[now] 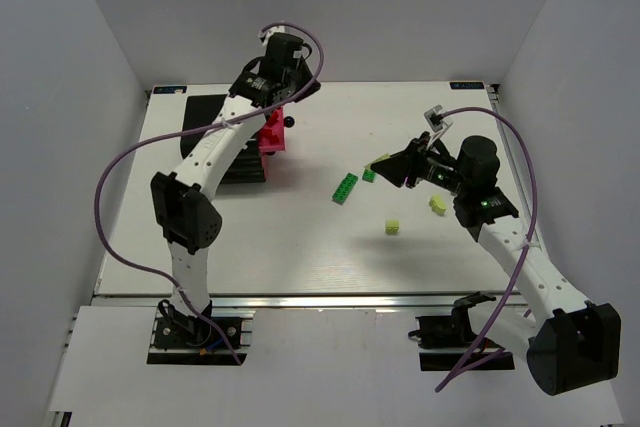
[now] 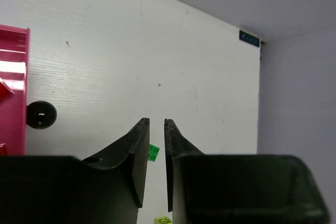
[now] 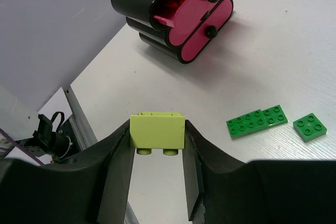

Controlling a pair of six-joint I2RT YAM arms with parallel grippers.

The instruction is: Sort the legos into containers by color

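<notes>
Two claws share one surface [image 1: 300, 247]. A black cabinet [image 3: 152, 3] stands well to the left of the right claw [image 3: 157, 145], its top pink drawer [image 3: 199, 3] pulled open to receive bricks. The left claw [image 2: 156, 124], narrowed to a slit and empty, hangs beside that drawer. A green strip [image 3: 257, 121] lies to the left of the right claw, which clamps a pale yellow brick [image 3: 157, 129], probably for carrying to a drawer.

left arm [image 1: 215, 147] stretched far forward, elbow low | left gripper [image 2: 156, 125] tilted well off vertical, only a thin slit between its jaws | right arm [image 1: 520, 247] angled forward-left | right gripper [image 3: 157, 141] clamped on pale yellow lego [image 3: 157, 129]
</notes>
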